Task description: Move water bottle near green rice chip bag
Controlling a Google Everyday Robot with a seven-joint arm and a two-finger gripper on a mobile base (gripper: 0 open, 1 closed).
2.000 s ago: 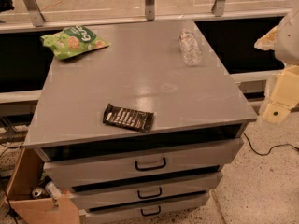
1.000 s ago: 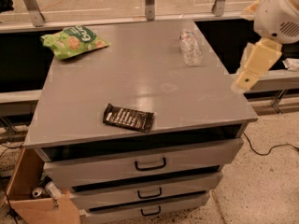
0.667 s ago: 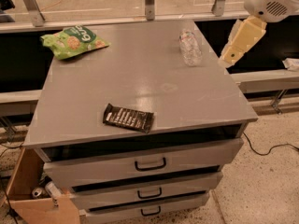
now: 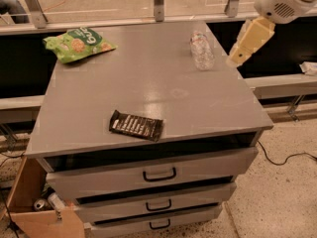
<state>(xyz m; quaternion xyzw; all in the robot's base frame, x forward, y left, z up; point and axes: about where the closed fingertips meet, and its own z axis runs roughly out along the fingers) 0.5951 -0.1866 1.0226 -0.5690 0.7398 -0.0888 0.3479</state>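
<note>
The water bottle (image 4: 201, 50), clear with ribbed sides, lies on its side at the far right of the grey cabinet top (image 4: 148, 88). The green rice chip bag (image 4: 78, 43) lies at the far left corner, well apart from the bottle. My gripper (image 4: 237, 57), cream-coloured, hangs tilted from the white arm (image 4: 282, 1) just right of the bottle, over the cabinet's right edge. It holds nothing that I can see.
A dark flat snack bar wrapper (image 4: 135, 125) lies near the front edge. Drawers with dark handles (image 4: 159, 174) are below. An open cardboard box (image 4: 29, 202) stands on the floor at lower left. A glass barrier with metal posts (image 4: 158, 1) runs behind.
The arm and gripper have swung up and to the left, from low beside the cabinet's right side to just right of the bottle. Bottle, bag and wrapper have not moved.
</note>
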